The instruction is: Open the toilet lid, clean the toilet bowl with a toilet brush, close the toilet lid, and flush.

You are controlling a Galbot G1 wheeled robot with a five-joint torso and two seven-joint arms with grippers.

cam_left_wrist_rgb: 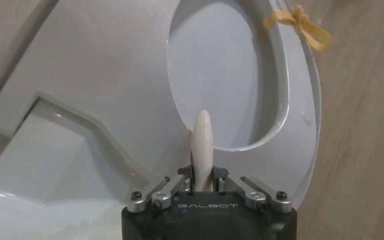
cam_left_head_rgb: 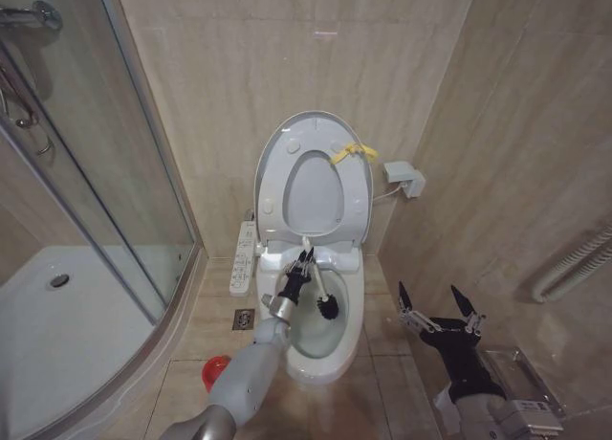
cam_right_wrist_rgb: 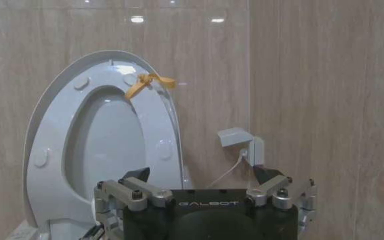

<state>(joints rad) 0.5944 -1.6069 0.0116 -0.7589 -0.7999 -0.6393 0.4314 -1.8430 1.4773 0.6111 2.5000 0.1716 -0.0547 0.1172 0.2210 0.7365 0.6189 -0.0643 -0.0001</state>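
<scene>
While the left gripper (cam_left_head_rgb: 304, 261) clasps the toilet brush (cam_left_head_rgb: 320, 289) high on its thin white handle, the black head hangs inside the toilet bowl (cam_left_head_rgb: 352, 337) near its middle. Light and stiff, it probably swings easily, so a grip nearer the bristles would steady it. The right gripper (cam_left_head_rgb: 440, 310) waits spread beside the bowl's right edge; the toilet lid (cam_left_head_rgb: 275, 158) stands upright.

L hand (cam_left_head_rgb: 302, 265) clamped, arm extended; R hand (cam_left_head_rgb: 439, 304) open, idle.

The left gripper (cam_left_head_rgb: 304, 259) is hiding the middle of the toilet brush (cam_left_head_rgb: 328, 307) handle in the head view, the left arm is covering part of the toilet bowl (cam_left_head_rgb: 352, 316) rim, and the picture's edge is cropping the right arm.
</scene>
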